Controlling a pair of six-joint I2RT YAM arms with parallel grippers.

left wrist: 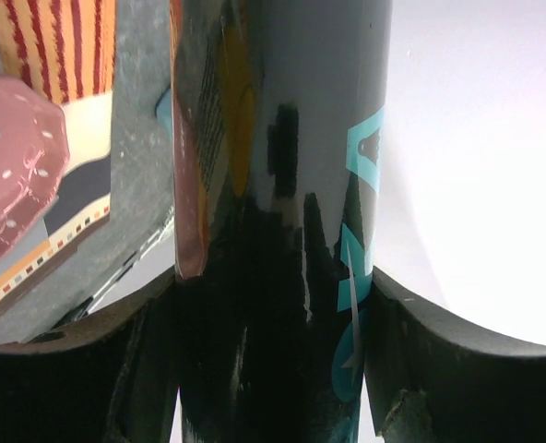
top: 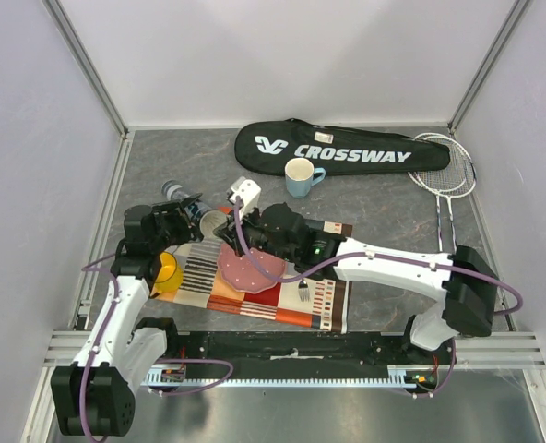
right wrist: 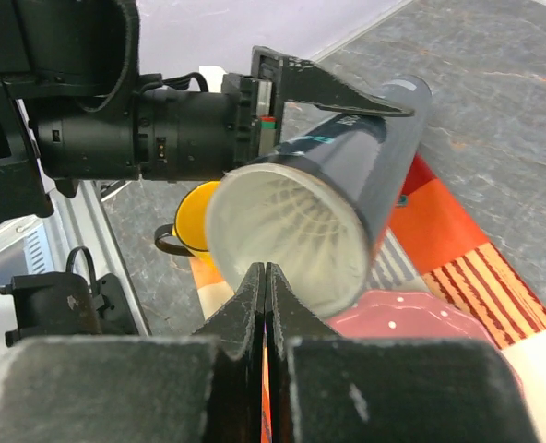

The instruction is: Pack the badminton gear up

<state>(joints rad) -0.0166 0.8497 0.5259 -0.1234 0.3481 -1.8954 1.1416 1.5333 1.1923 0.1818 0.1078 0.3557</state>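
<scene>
Black bag (top: pixel 347 148) reads "CROSSWAY" in white, lying at the far side. Rackets (top: pixel 444 171) sit beside its right end. Left gripper (top: pixel 185 214) jaws clamp the tube (right wrist: pixel 374 157), tilted near the striped cloth (top: pixel 204 272); the tube's teal lettering is unreadable. Shuttlecock (right wrist: pixel 287 226) sits in the tube mouth. Right gripper (right wrist: pixel 267 277) jaws are pressed together, tips at the mouth rim.

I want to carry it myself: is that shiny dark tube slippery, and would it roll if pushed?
Probably it rolls: the tube is round and smooth. Its glossy skin looks slippery, though the left hand grips both sides. Likely light: thin walls, only a feathery shuttlecock showing inside.
</scene>
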